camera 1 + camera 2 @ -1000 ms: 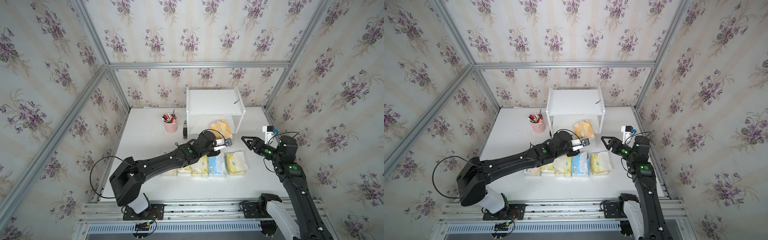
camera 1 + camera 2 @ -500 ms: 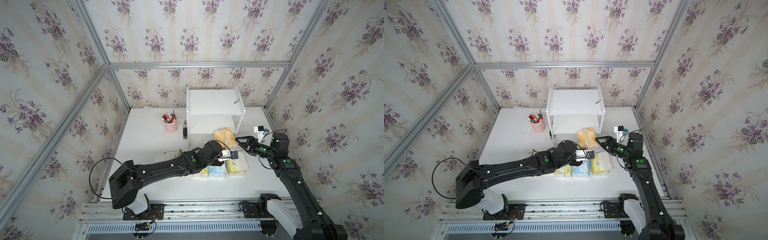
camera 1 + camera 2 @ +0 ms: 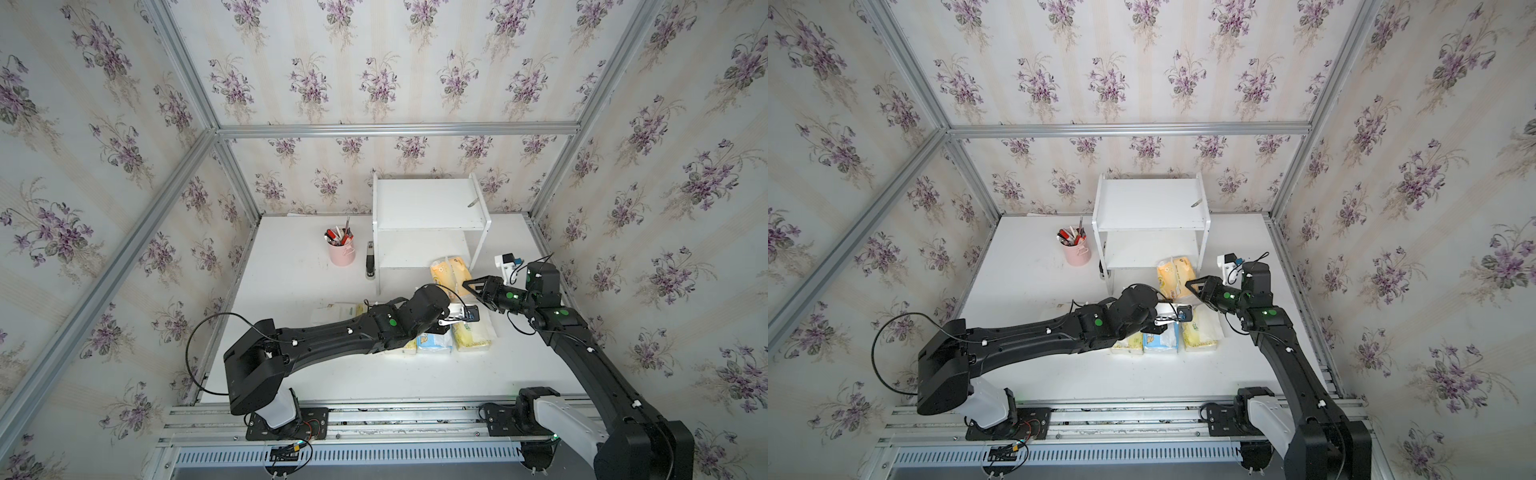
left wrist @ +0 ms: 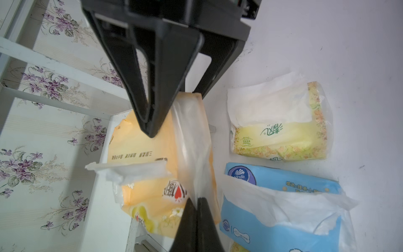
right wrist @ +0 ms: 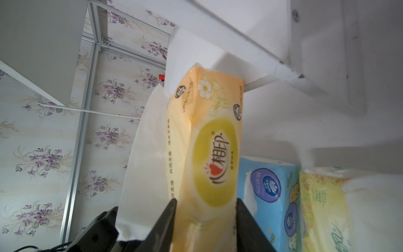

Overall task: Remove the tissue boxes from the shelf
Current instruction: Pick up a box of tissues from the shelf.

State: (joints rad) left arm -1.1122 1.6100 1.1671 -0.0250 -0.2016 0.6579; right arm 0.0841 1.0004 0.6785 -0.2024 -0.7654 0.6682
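The orange tissue box hangs tilted at the front right corner of the white shelf, its far end at the lower board's edge. My right gripper is closing on its near end, with one finger against each side. My left gripper is shut, and the box's clear wrapper runs taut into its tips. On the table in front lie a yellow box, a blue one and another yellow one half under the left arm.
A pale tissue pack lies left of the row behind the left arm. A pink pen cup and a small black object stand beside the shelf's left leg. Patterned walls and aluminium posts close in three sides.
The left gripper drew the orange box forward off the lower board. The right arm came in from the right and its jaws narrowed onto the box.
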